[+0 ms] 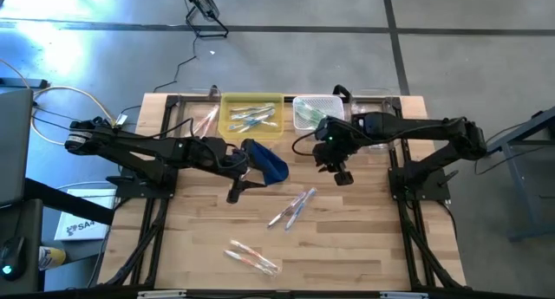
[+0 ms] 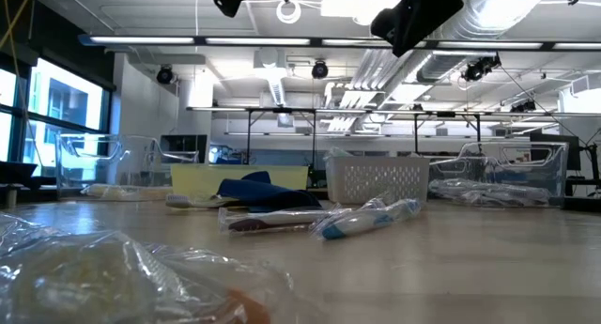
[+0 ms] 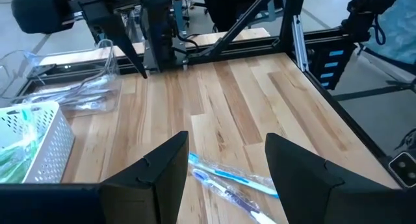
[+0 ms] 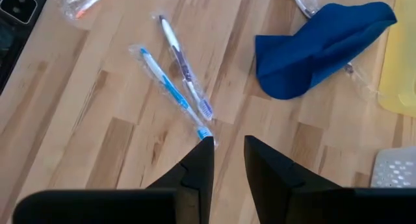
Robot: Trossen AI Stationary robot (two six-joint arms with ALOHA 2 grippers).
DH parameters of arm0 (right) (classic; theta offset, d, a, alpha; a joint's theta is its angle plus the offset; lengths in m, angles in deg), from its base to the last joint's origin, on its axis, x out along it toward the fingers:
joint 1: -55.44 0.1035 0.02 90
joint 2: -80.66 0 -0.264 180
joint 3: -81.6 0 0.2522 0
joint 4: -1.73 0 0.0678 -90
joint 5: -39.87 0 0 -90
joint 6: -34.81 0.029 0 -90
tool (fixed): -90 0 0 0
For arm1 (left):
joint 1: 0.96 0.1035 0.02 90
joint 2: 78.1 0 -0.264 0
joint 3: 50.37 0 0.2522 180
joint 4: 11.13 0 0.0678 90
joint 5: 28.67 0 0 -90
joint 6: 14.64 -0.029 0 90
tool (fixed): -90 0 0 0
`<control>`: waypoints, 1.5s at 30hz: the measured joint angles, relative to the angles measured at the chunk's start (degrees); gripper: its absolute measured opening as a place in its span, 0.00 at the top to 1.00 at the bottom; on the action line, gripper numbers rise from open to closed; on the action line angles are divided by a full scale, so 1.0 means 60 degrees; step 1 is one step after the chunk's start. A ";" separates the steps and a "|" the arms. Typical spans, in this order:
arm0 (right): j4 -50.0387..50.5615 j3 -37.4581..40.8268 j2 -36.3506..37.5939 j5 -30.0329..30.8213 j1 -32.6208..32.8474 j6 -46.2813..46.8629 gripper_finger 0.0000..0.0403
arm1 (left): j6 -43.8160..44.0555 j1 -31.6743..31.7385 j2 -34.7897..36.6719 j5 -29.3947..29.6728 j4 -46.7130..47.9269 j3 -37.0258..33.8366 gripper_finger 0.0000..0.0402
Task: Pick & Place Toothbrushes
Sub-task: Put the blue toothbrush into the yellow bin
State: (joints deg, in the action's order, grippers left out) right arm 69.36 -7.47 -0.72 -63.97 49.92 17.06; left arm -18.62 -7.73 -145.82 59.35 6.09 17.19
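Partly hidden behind its own fingertips, the wrapped toothbrushes [image 4: 175, 81] lay below the mostly closed right gripper [image 4: 227, 156]; the left gripper [image 3: 224, 162], spread, hovered above the surface [image 3: 260, 100].

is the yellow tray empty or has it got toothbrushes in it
Not empty. The high view shows several toothbrushes lying inside the yellow tray at the table's far edge.

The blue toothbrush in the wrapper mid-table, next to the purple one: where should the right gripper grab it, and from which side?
Grip the blue toothbrush at mid-handle, coming straight down from above, since it lies flat on the table. Set the fingers across its length; the purple toothbrush lies close beside it near the head end, so mid-handle probably leaves more room. The right gripper hangs mostly closed just past the heads.
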 joint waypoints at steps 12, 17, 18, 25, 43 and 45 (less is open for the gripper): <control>-0.0007 0.0007 -0.0004 0.0029 0.0174 -0.0004 0.81 | 0.0243 0.0000 0.0000 0.0004 -0.0087 0.0000 0.51; -0.0011 0.0007 -0.0004 0.0064 0.0174 -0.0073 0.81 | 0.0245 0.0000 0.0000 0.0007 -0.0083 0.0000 0.51; -0.0011 0.0007 -0.0004 0.0064 0.0174 -0.0076 0.81 | 0.0242 0.0000 0.0000 0.0008 -0.0083 0.0000 0.51; -0.0121 0.0065 -0.0058 0.0159 0.0321 -0.0102 0.81 | 0.0245 0.0000 0.0000 0.0011 -0.0083 0.0000 0.51; -0.0602 0.1133 -0.0087 0.1482 0.1049 0.1768 0.74 | 0.0138 -0.0003 0.0000 0.0019 -0.0052 0.0000 0.51; -0.0676 0.1133 -0.0087 0.1565 0.1117 0.1829 0.73 | 0.0136 -0.0004 0.0000 0.0019 -0.0053 0.0000 0.51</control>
State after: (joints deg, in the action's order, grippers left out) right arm 65.30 -0.68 -1.24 -54.58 56.62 28.03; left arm -17.80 -7.75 -145.82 59.46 5.77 17.19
